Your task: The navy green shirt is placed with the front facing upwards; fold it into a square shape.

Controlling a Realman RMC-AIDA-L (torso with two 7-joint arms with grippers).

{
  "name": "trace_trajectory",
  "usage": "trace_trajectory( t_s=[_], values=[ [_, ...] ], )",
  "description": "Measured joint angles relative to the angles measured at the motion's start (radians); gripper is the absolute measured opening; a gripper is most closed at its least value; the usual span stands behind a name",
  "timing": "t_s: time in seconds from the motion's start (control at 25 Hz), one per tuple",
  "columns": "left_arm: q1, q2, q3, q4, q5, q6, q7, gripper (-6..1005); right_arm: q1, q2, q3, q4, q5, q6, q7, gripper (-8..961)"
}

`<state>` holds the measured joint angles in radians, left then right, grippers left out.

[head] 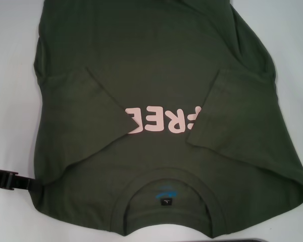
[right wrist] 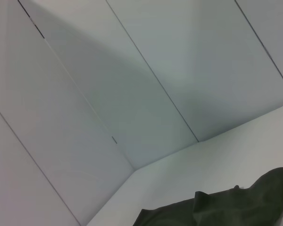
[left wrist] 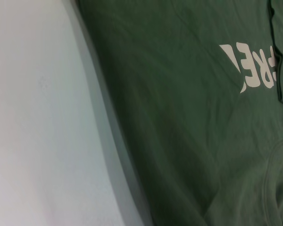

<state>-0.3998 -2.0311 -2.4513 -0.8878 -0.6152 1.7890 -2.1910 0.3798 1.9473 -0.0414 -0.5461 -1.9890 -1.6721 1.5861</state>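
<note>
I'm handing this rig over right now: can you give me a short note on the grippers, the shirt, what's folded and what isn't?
Left gripper: fingers not seen; a black arm part sits at the shirt's near left edge.
Right gripper: not in view.
The navy green shirt lies front up on the white table, collar nearest the robot.
Done: both sleeves folded in, covering the ends of the lettering.
Left: fold the body into a square.
</note>
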Motion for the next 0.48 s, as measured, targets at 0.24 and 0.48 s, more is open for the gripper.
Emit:
trace_trajectory(
  t_s=[0.24, 0.48],
  values=[
    [-0.003, 0.003, -0.002, 0.003, 0.002, 0.008, -0.002, 27, -0.001, 0.001, 0.000, 0.000, 0.001, 0.000, 0.000, 803],
    [0.017, 0.019, -0.050, 0.005, 0.002, 0.020, 0.002, 27, -0.013, -0.003, -0.003, -0.005, 0.001, -0.005, 0.019, 802]
  ],
)
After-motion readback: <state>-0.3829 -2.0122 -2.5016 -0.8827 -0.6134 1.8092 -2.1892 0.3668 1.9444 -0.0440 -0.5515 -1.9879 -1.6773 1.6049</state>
